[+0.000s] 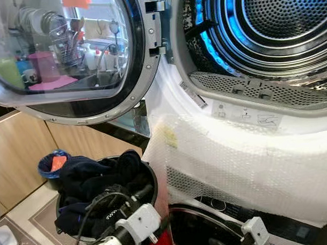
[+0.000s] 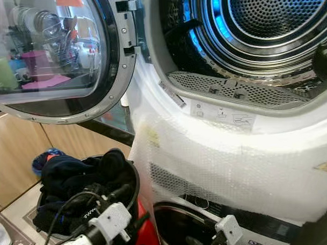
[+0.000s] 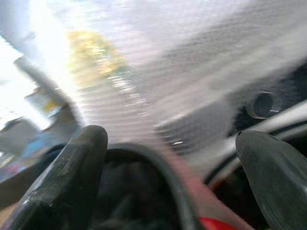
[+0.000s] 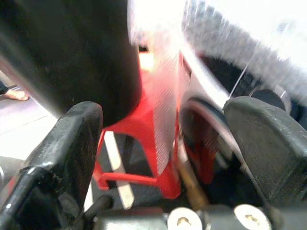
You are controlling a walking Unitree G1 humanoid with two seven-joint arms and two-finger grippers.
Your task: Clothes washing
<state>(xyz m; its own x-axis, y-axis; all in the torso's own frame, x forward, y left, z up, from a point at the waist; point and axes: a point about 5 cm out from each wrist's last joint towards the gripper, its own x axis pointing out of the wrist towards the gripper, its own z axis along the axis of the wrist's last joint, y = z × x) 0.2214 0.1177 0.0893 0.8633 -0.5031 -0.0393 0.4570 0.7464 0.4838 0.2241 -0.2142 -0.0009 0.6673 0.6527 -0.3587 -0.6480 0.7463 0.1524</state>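
Nearest, at 6 o'clock in the head views, the left arm's wrist is seen low over the black basket [image 1: 150,179]. The left claw [image 3: 172,158] is seen in its wrist view w/ fingers [image 3: 72,167] spread wide, nothing held betw. them, the basket rim just ahead. The right claw [image 4: 163,143] is likewise open & empty, pointed at a red stool [image 4: 144,129] under the basket.

At 7 o'clock the dark clothes [image 1: 95,178] are piled in the basket, heaped above the rim; a blue item [image 1: 54,161] lies just behind at 9 o'clock. Nothing is judged to have been moved yet: the load looks whole.

At 3 to 5 o'clock the machine front is covered w/ bubble wrap [image 1: 245,162]. Further, at 12 to 1 o'clock, the drum [image 1: 267,22] is seen lit blue & bare of clothes as far as shown. The door [image 1: 70,56] is swung open at 10 to 11 o'clock.

Progress est.: early. Door opened = done. Left: clothes to be gripped, lifted past the wrap into the drum, door shut, cycle started.
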